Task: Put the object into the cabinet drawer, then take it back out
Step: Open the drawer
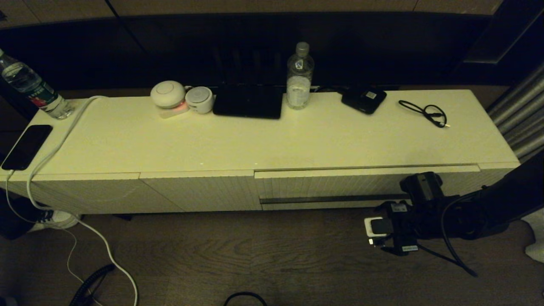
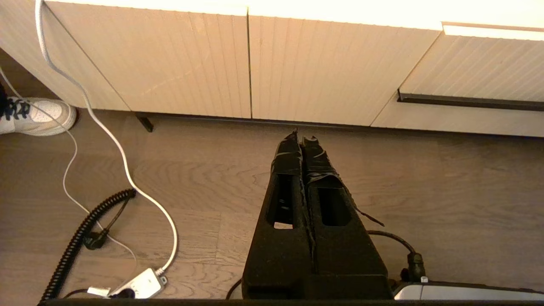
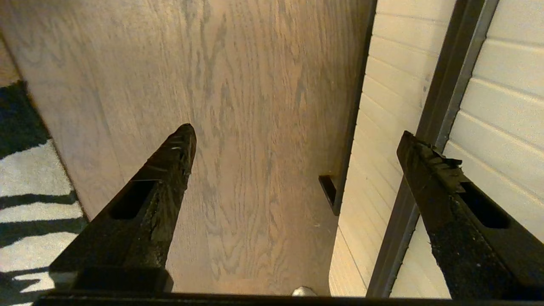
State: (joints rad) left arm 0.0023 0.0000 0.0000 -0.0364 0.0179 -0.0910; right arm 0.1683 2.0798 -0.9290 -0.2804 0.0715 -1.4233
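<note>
The cabinet drawer [image 1: 340,185] is the ribbed cream front at the right of the low cabinet, with a long dark handle strip [image 1: 331,199]. It stands almost flush, and a thin gap shows along its top edge. My right gripper [image 1: 397,221] hangs in front of the strip's right end. In the right wrist view this gripper [image 3: 295,131] is open and empty, one finger [image 3: 429,170] crossing the handle strip [image 3: 450,85]. My left gripper [image 2: 299,138] is shut on nothing, low over the floor before the cabinet. The black umbrella is out of view.
On the cabinet top [image 1: 272,144] stand a water bottle [image 1: 300,76], a flat black slab [image 1: 248,102], two white round devices [image 1: 178,97], a small black box [image 1: 363,100], a thin black cable [image 1: 425,112], a phone [image 1: 26,146] and another bottle [image 1: 34,89]. White cables [image 2: 123,161] trail across the wooden floor.
</note>
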